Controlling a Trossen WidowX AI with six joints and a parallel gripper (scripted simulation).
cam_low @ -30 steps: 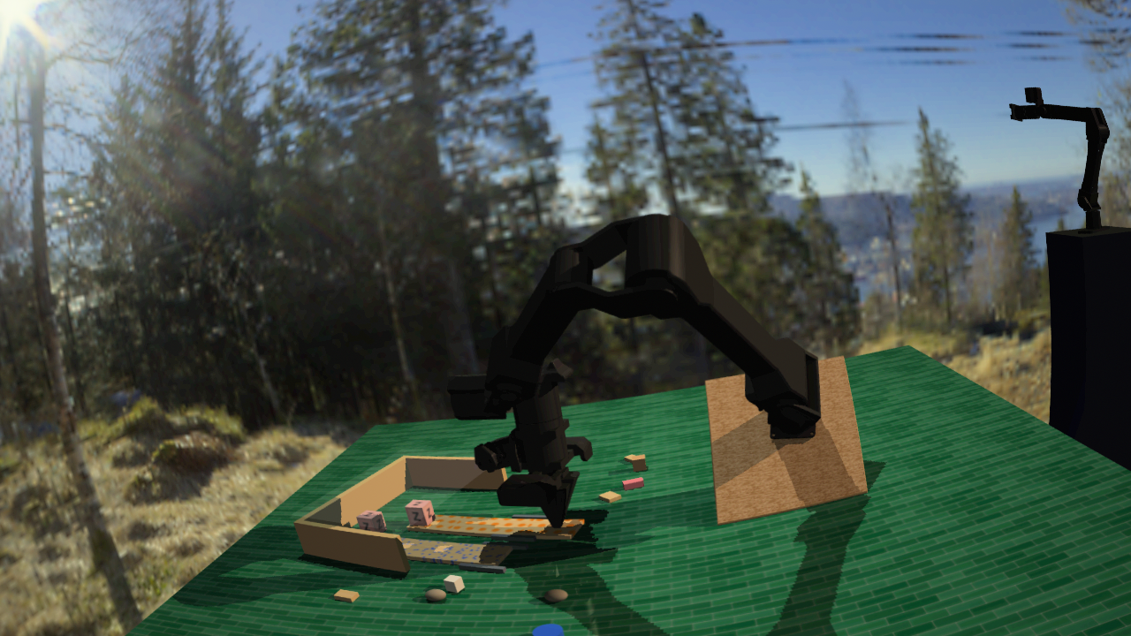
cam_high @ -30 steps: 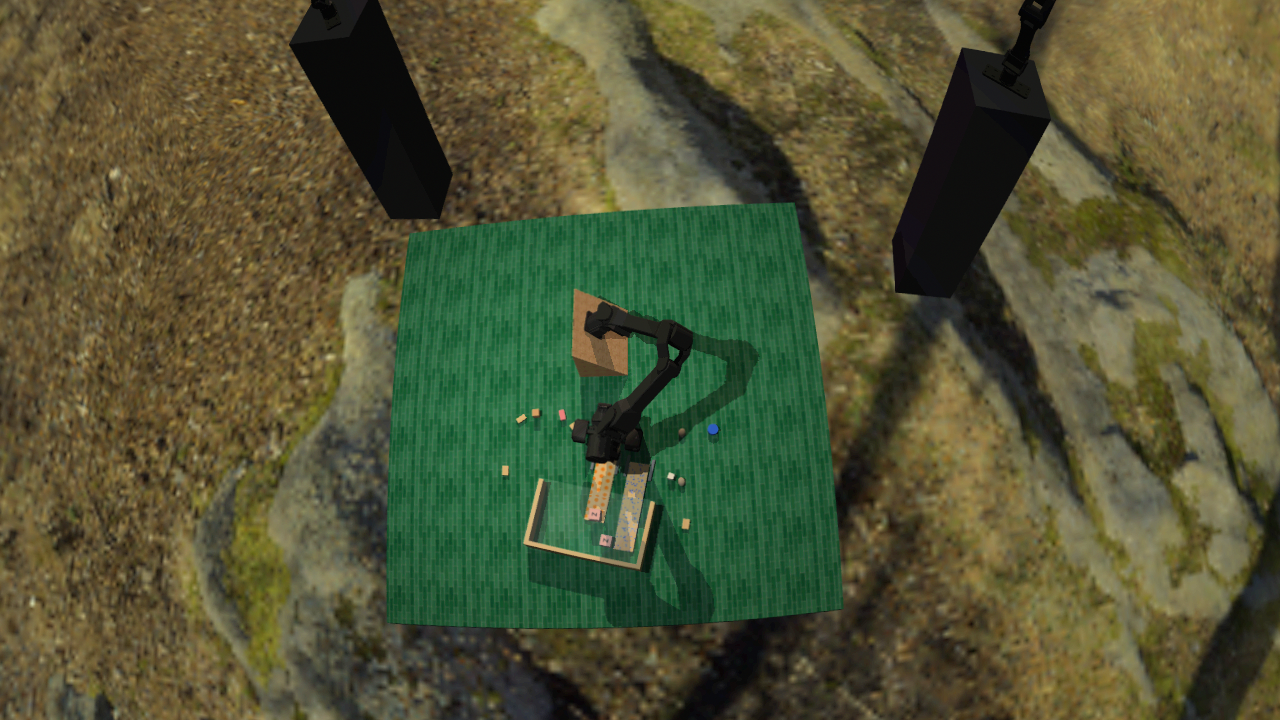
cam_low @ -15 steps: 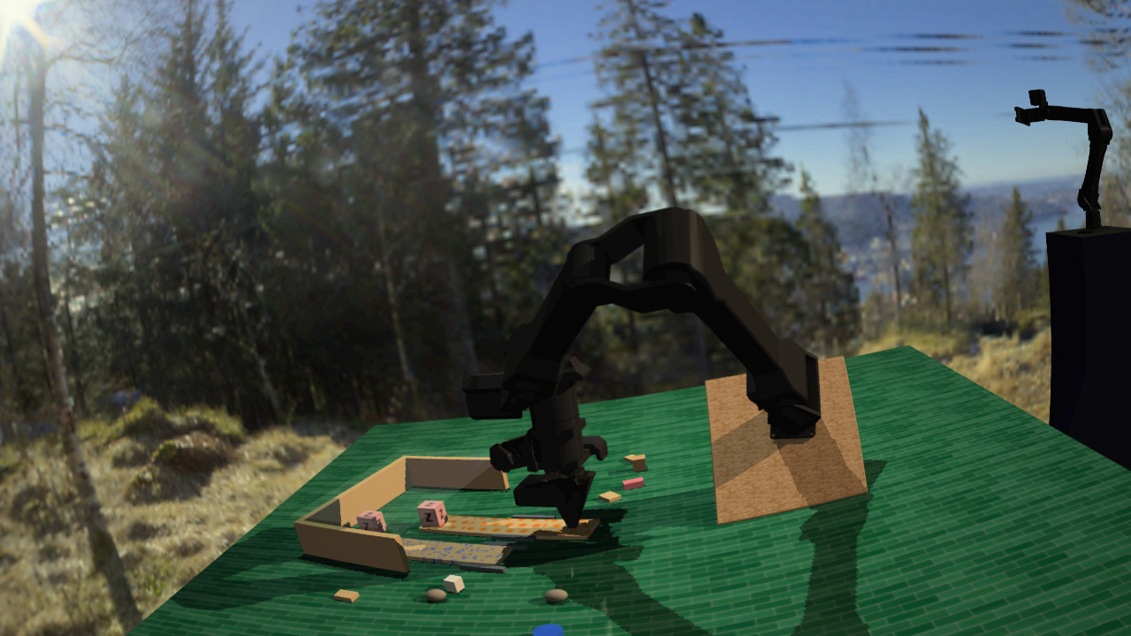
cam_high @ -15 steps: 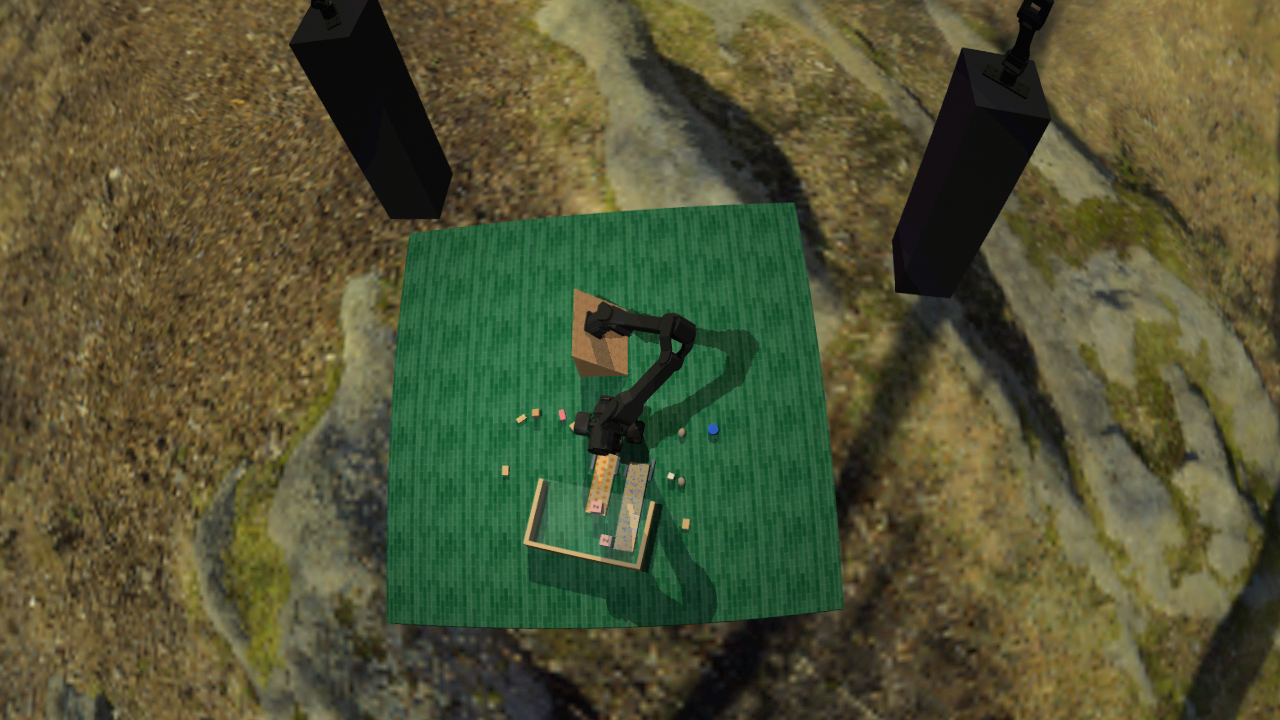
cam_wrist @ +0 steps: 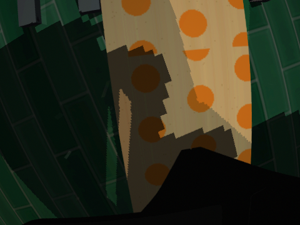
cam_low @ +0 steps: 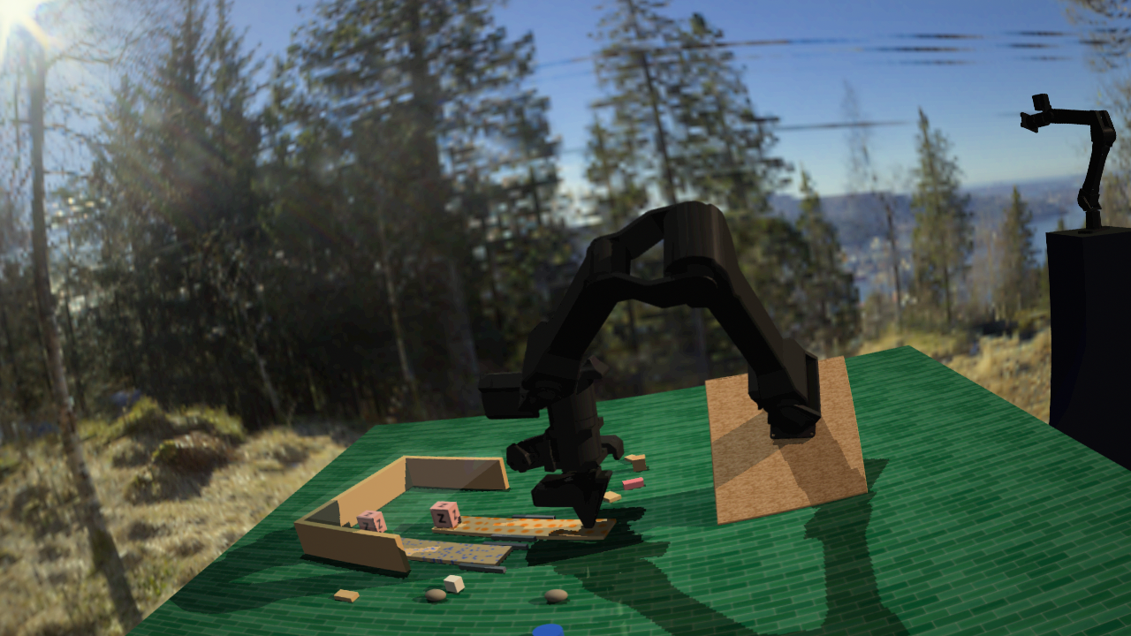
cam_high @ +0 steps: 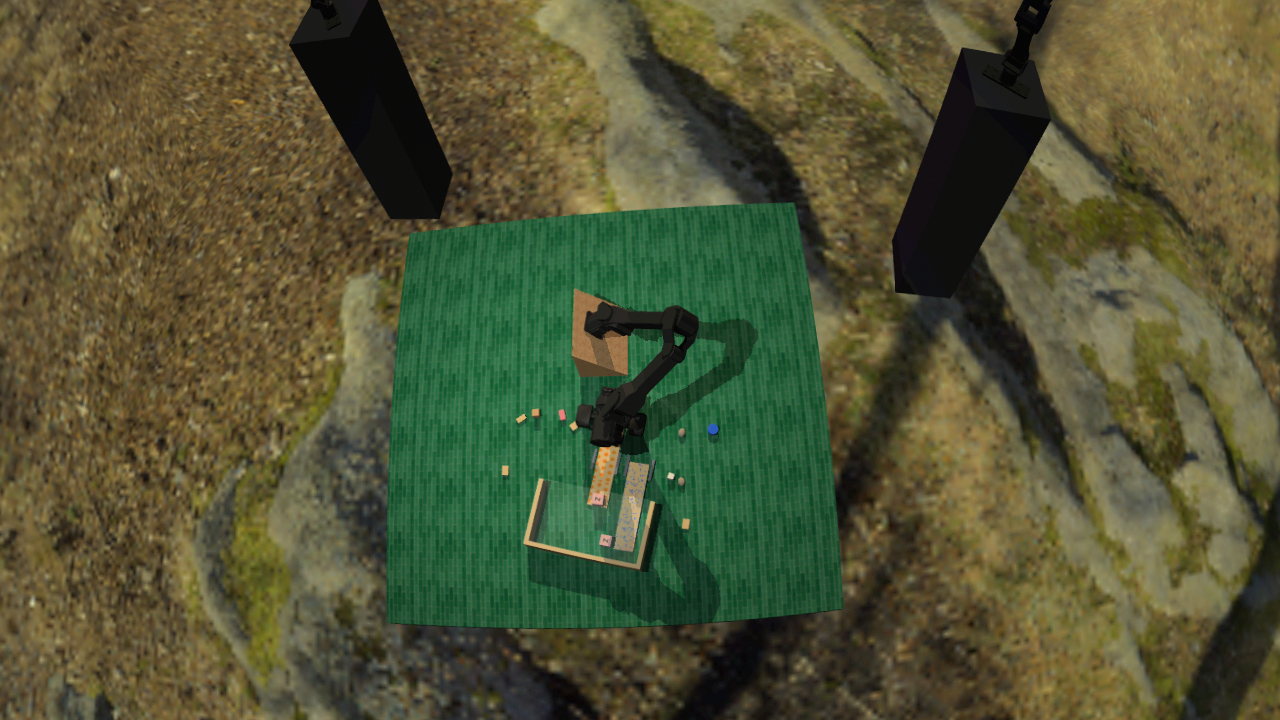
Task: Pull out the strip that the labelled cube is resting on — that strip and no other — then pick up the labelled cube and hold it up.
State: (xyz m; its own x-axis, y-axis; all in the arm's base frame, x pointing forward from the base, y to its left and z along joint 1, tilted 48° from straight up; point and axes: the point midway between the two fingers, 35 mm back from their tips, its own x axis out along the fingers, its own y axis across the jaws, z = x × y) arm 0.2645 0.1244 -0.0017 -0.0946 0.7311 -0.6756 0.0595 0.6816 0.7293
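Orange-dotted strip [cam_low: 513, 525] is pressed by the fully closed, empty gripper [cam_low: 587, 518] — slippage could be caused, stranding the labelled cube [cam_low: 444, 514].

Top cam looks straight down from high up, far off, taking in the whole green mat [cam_high: 501, 295] plus ground round it. Exterior cam sits low by a mat edge, mid-range, facing across the mat [cam_low: 949, 506] at the arm [cam_low: 679, 261] w/ trees behind. Wrist cam points down, v. close, onto the orange-dotted strip [cam_wrist: 209, 46]; all 3 share that strip [cam_high: 605, 474] [cam_low: 513, 526].
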